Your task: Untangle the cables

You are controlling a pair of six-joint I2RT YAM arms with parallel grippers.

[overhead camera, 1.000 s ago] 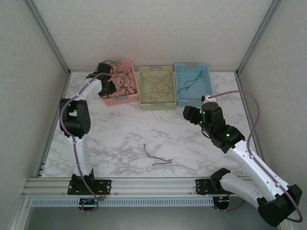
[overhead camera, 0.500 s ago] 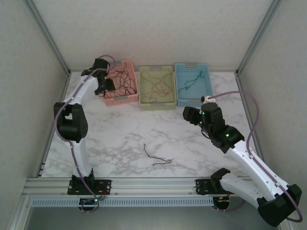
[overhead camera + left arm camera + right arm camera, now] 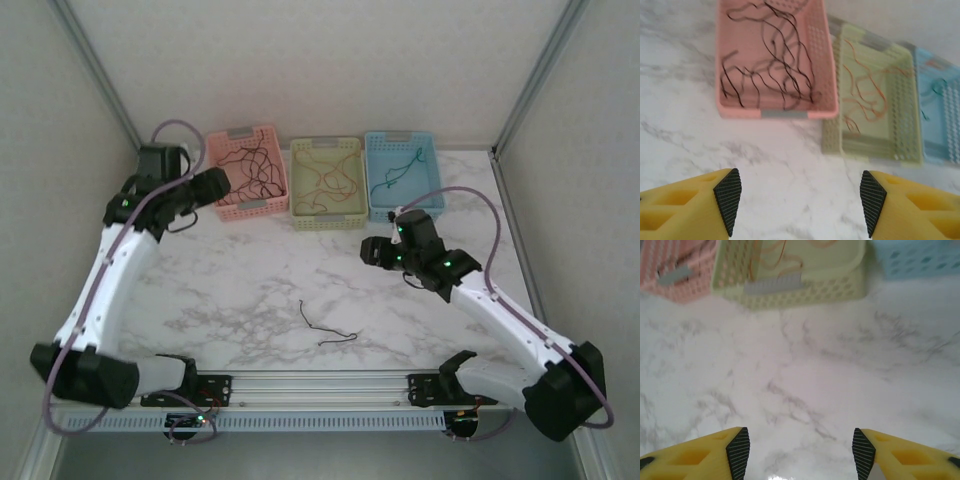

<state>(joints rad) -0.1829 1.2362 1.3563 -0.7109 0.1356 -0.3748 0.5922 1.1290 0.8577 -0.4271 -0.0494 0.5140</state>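
The cables are mostly sorted by colour into three baskets standing in a row at the far edge of the worktop [image 3: 250, 280]. The black cables [image 3: 771, 65] lie curled in the pink basket [image 3: 775, 114] on the left. The reddish-orange cables [image 3: 325, 182] lie in the yellow-green basket [image 3: 328, 221] in the middle. A dark teal cable [image 3: 393, 177] lies in the blue basket [image 3: 405, 212] on the right. One more black cable [image 3: 306, 314] lies loose on the bare marble well in front of the baskets, bent into a crooked hook (it touches nothing else).

The left arm [image 3: 105, 270] reaches up the left side, its jaws just beside the near left corner of the pink basket. In the left wrist view the black pads [image 3: 728, 200] stand wide apart with nothing between them, above marble in front of the pink and yellow-green baskets.

The right arm [image 3: 500, 315] stretches in from the right, its jaws above the worktop in front of the blue basket, between the baskets and the loose cable. Its pads [image 3: 739, 452] are likewise apart, only marble between them.
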